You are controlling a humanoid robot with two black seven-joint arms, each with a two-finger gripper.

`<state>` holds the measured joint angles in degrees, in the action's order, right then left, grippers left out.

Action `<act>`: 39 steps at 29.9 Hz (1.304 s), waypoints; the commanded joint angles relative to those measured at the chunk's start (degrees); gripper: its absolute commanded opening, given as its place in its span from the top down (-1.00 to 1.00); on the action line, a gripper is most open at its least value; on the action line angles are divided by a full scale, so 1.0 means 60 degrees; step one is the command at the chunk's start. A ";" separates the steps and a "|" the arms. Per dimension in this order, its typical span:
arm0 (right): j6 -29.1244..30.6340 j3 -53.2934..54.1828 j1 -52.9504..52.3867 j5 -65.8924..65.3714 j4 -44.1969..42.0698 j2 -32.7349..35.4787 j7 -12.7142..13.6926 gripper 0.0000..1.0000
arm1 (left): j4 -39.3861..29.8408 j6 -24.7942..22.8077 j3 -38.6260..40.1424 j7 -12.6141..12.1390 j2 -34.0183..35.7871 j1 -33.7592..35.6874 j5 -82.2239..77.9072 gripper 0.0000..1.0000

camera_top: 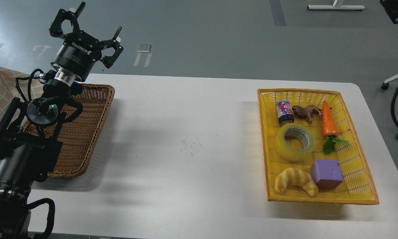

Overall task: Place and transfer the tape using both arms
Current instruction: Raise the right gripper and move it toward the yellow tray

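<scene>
Sitting in the yellow basket (364, 186) is the tape (295, 142), a fat see-through yellow roll with a grey-white ring inside. It lies flat near the middle of the basket. Just behind the tape is a small can (285, 112) lying on its side, and next to the can is a little brown toy animal (306, 113). An orange toy carrot (328, 121) with green leaves lies to the right of the tape. In front of the tape are a tan croissant (295, 181) and a purple block (326, 173), side by side and very close to each other.

The yellow basket rests on the right part of a white table (185, 142). Far from it, at the left edge of the table, is a brown woven basket (93, 119). The left arm (20, 156) reaches up over that brown basket. Its left gripper (93, 25) is held high in the air, well apart from the tape. Its fingers (116, 33) are spread wide and hold nothing.

Only a bit of the right arm shows, at the top right edge.
</scene>
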<state>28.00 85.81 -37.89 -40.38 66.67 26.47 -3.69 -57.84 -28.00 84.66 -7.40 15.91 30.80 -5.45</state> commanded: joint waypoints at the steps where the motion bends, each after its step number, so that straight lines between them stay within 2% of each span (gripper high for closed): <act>1: -0.0052 -0.0253 0.0104 -0.0038 0.0122 -0.0032 0.0263 -1.00 | -0.0013 0.0000 0.0055 0.0017 0.0000 -0.0006 0.0044 -0.96; 9: -0.0082 -0.0313 0.0587 -0.0038 0.1016 -0.0237 0.0264 -1.00 | -0.0013 0.0000 0.0157 0.0163 -0.0029 0.0140 0.0131 -0.96; 11: -0.0184 -0.0313 0.0661 -0.0038 0.1207 -0.0339 0.0264 -1.00 | 0.0001 0.0000 0.0202 0.0602 -0.0088 0.0082 0.0424 -0.96; 13: -0.0287 -0.0313 0.0763 -0.0038 0.1324 -0.0442 0.0264 -1.00 | 0.0001 0.0000 0.0172 0.1303 -0.0117 0.0023 0.0717 -0.96; 16: -0.0316 -0.0313 0.0836 -0.0038 0.1397 -0.0457 0.0264 -1.00 | 0.0030 0.0000 0.0186 0.1526 0.0072 -0.0064 0.0718 -0.96; 19: -0.0316 -0.0327 0.0866 -0.0038 0.1383 -0.0457 0.0264 -1.00 | 0.0307 0.0000 0.0319 0.1497 0.0540 -0.0079 0.0675 -0.96; 23: -0.0331 -0.0313 0.0924 -0.0068 0.1383 -0.0457 0.0264 -1.00 | 0.0602 0.0000 0.0158 0.1424 0.0616 -0.0123 0.0455 -0.96; 26: -0.0419 -0.0342 0.0954 -0.0214 0.1354 -0.0457 0.0279 -1.00 | 0.0587 0.0000 -0.0733 0.1409 0.0703 -0.0109 -0.0817 -0.96; 29: -0.0653 -0.0532 0.1056 -0.0565 0.1339 -0.0442 0.0599 -1.00 | 0.0485 0.0000 -0.1175 0.1409 0.0820 -0.0036 -0.2150 -0.96; 30: -0.0740 -0.0605 0.1114 -0.0667 0.1353 -0.0471 0.0891 -1.00 | 0.0209 0.0000 -0.1277 0.1424 0.0864 -0.0006 -0.2545 -0.96; 33: -0.0931 -0.0591 0.1626 -0.0668 0.1383 -0.0559 0.1303 -1.00 | -0.0276 0.0111 -0.1438 0.1395 0.0952 -0.0138 -0.3017 -0.96; 37: -0.0771 -0.0489 0.1789 -0.0610 0.1485 -0.0677 0.1319 -1.00 | -0.0350 0.0096 -0.2433 0.1424 0.1215 -0.0094 -0.3120 -0.96; 39: -0.0130 -0.0183 0.1978 -0.0551 0.1777 -0.0677 0.1202 -1.00 | -0.0438 0.0000 -0.2902 0.1482 0.1479 -0.0109 -0.3135 -0.96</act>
<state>23.44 82.75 -27.26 -44.14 75.57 22.52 4.16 -59.88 -27.47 70.92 1.07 22.96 30.18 -24.05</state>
